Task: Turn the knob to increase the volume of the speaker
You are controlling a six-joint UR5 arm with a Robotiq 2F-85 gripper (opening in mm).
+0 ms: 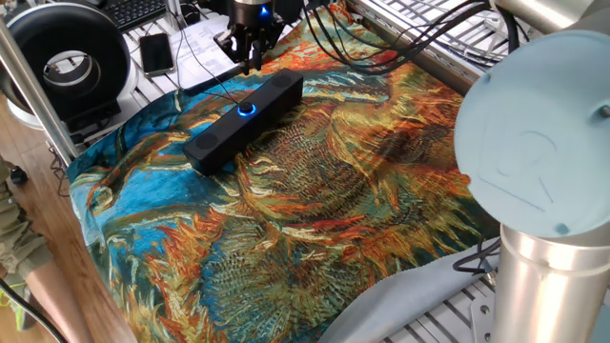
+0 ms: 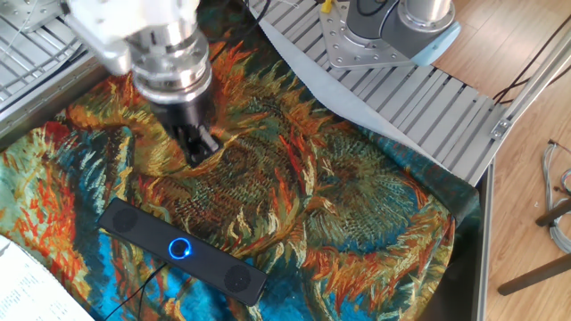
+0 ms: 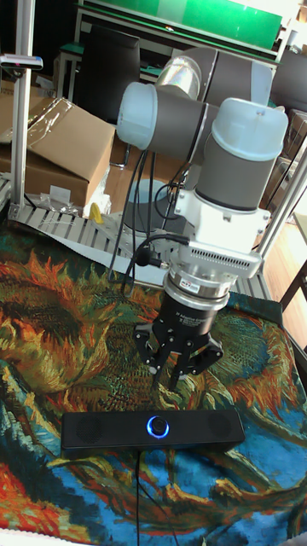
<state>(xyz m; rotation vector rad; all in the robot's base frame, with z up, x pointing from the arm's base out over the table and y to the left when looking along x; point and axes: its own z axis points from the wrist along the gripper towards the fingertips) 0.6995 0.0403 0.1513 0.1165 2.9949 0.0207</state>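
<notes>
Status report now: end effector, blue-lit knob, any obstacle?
End effector above the cloth, off the long matte-black speaker bar, holding nothing. Small round blue-ringed knob lit, untouched. Nothing blocking it.

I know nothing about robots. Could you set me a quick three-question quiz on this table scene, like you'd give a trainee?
1. True or false: the gripper is clamped on the knob.
2. Which colour is the ring of light around the knob? A red, B blue, C green.
3. Fill in: the speaker lies on a cloth printed with ____.

Key: 1 false, the gripper is off the knob and holds nothing; 2 B; 3 sunflowers.
</notes>
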